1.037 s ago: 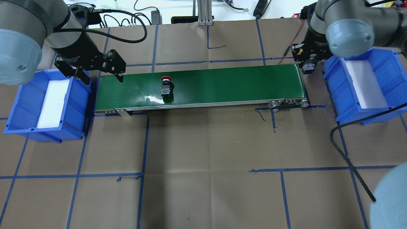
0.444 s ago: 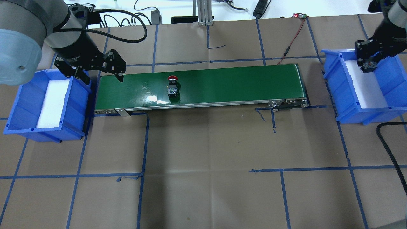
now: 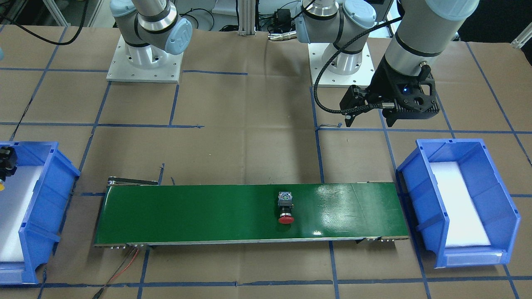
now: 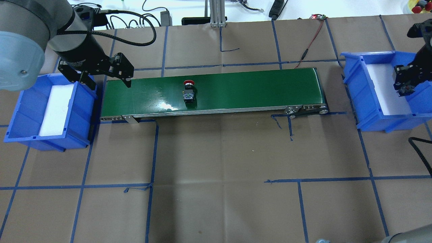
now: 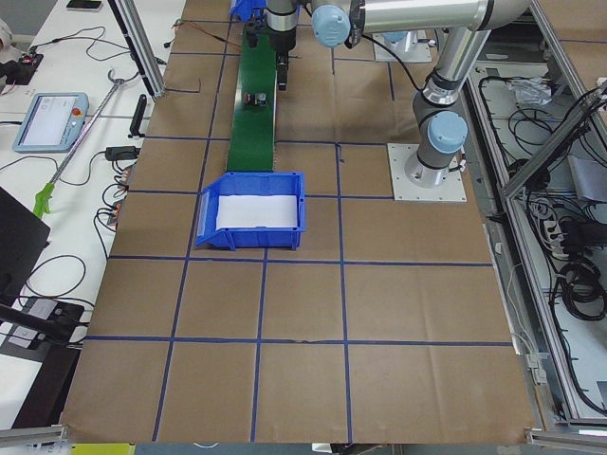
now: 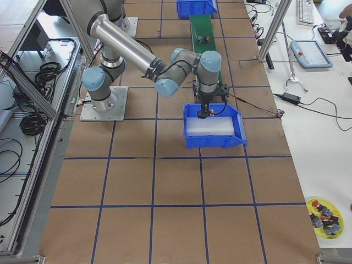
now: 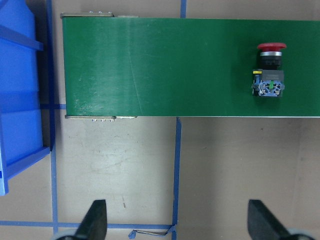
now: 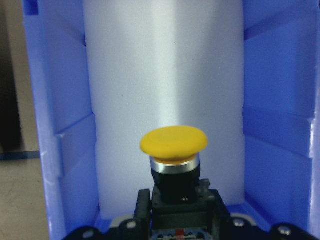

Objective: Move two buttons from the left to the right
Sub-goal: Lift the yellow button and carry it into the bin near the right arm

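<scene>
My right end effector (image 4: 404, 88) grasps the yellow-capped black push-button (image 8: 173, 145) over the blue plastic bin (image 4: 352, 73) (left end effector (image 7: 180, 223) released); the red-capped push-button (image 4: 188, 92) awaits pickup.

Brown paper (image 4: 216, 209) crossed by blue tape lines (image 4: 50, 187) covers the table (image 5: 427, 313), and a white bench (image 5: 28, 175) carrying a grey tablet (image 5: 49, 121) runs along one side beyond aluminium posts (image 5: 136, 47).

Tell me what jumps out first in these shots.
A long green conveyor belt dominates the middle, with a red button lying on its side on it. The right gripper holds a yellow button above the white-lined blue bin, while the left gripper hangs open by the belt's other end.
</scene>
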